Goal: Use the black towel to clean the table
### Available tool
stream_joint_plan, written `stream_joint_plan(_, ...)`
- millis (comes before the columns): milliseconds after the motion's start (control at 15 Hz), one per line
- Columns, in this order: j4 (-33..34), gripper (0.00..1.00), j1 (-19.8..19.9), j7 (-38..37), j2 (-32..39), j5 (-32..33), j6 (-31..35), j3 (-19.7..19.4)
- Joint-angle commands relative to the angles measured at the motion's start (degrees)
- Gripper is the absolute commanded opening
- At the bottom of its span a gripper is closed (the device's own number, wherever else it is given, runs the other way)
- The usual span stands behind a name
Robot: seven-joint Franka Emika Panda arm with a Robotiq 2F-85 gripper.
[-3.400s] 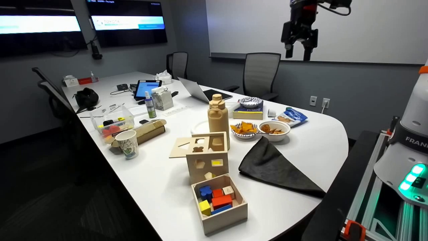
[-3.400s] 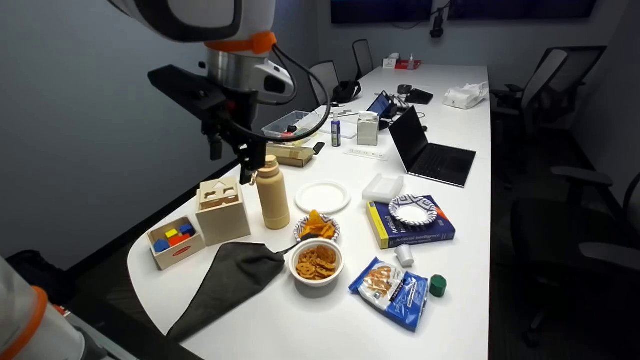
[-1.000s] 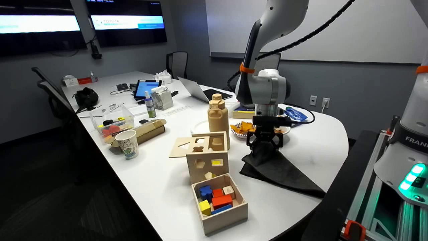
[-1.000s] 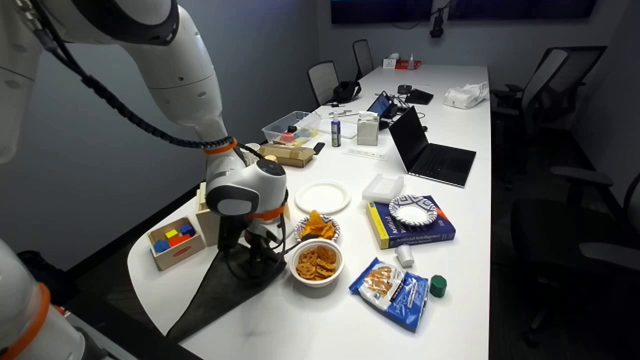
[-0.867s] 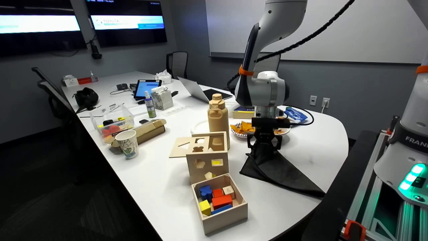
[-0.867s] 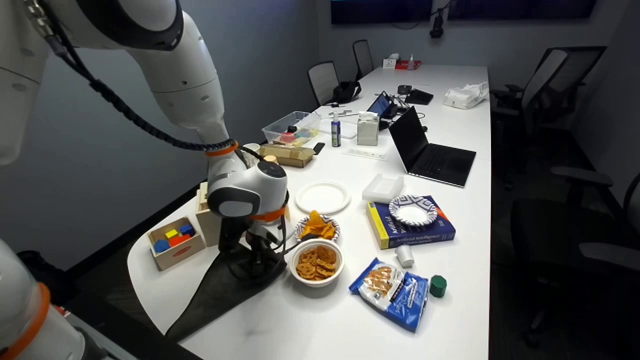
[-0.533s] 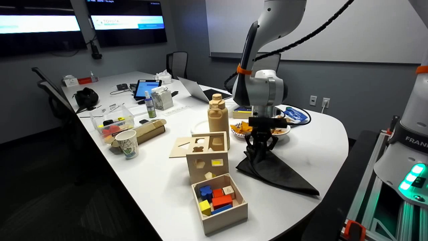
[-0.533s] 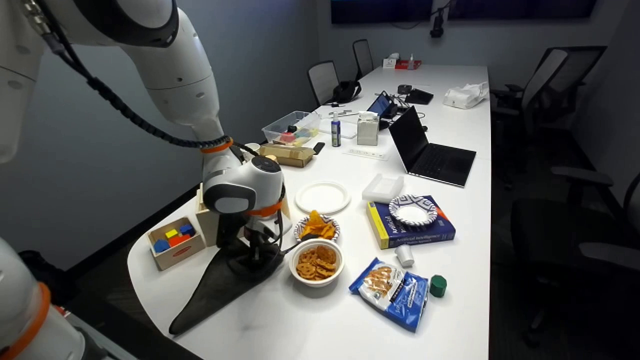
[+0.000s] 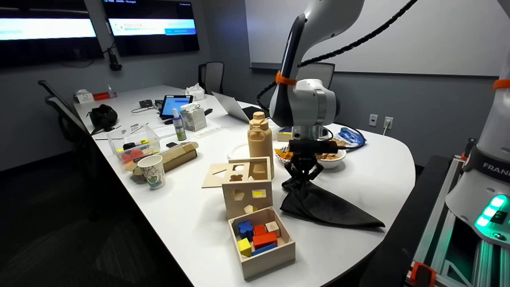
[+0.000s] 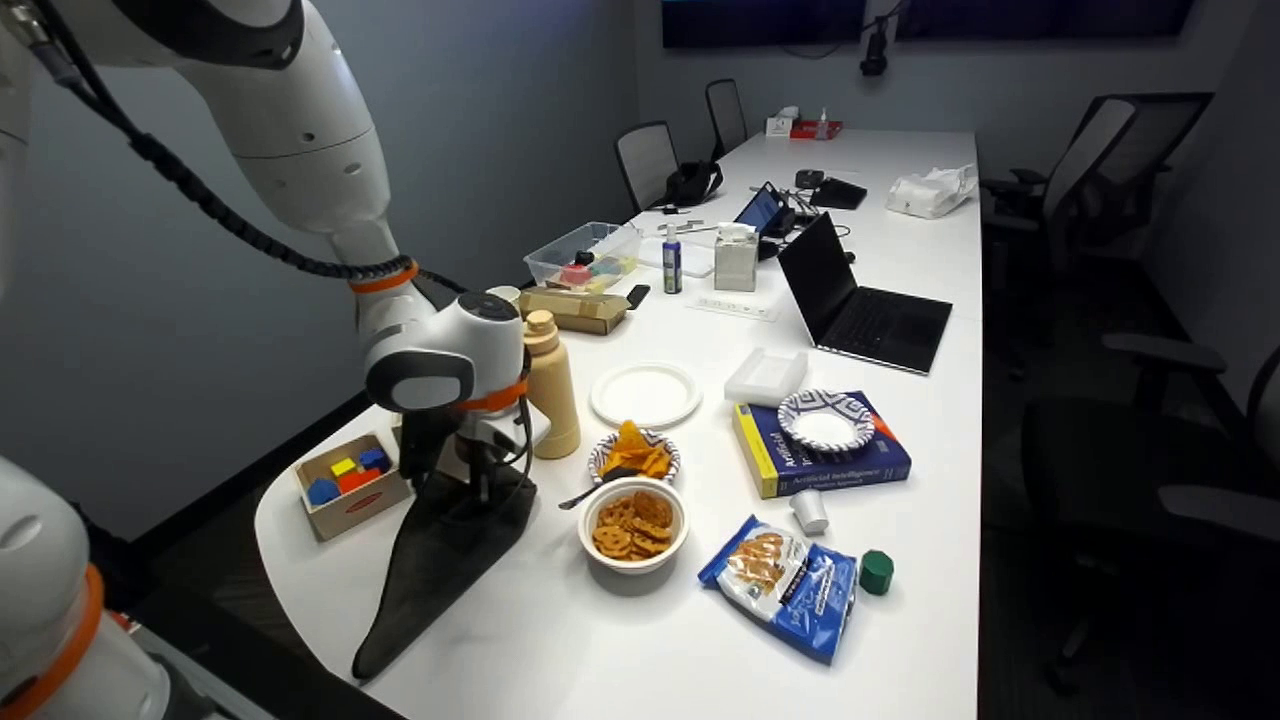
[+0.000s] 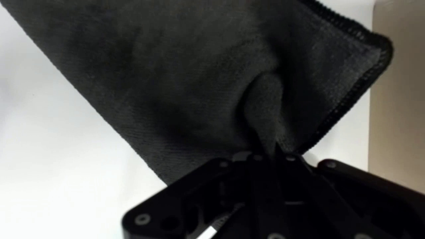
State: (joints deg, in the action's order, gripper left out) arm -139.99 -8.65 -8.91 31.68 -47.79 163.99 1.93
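Black towel (image 10: 440, 570) is sliding away from the white bowl (image 10: 632, 566); its loose tip is trailing near the edge of the rounded end of the table (image 10: 610, 650). We're holding the gripper (image 11: 274, 158) clamped on a pinched fold. Just now we're shifting it towards the wooden shape box (image 9: 248, 199), so we're probably starting the wipe, not ending it. We're likely needing to swing back along that edge before bumping the box.
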Motion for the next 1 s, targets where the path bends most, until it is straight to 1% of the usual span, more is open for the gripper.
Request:
stream_joint_plan(0,-1.4,0.01,-0.1,-2.3,-2.0,2.5,-0.1,2.1)
stream_joint_plan(267,-3.0,0.01,1.1,-3.4,-2.0,2.4,-2.1,3.7)
stream_joint_plan(467,-5.7,0.01,1.9,-4.8,-2.6,1.6,-3.5,3.5)
stream_joint_plan(600,-8.0,0.01,3.2,-5.5,-3.6,0.2,-2.8,3.5)
stream_joint_plan(667,-8.9,0.01,3.6,-4.1,-4.1,-2.3,-1.7,3.2)
stream_joint_plan(800,-9.2,0.01,6.4,-2.3,-4.3,-5.4,-0.3,3.8)
stream_joint_plan(933,-7.6,0.01,9.7,0.2,-3.3,-8.2,0.5,4.3)
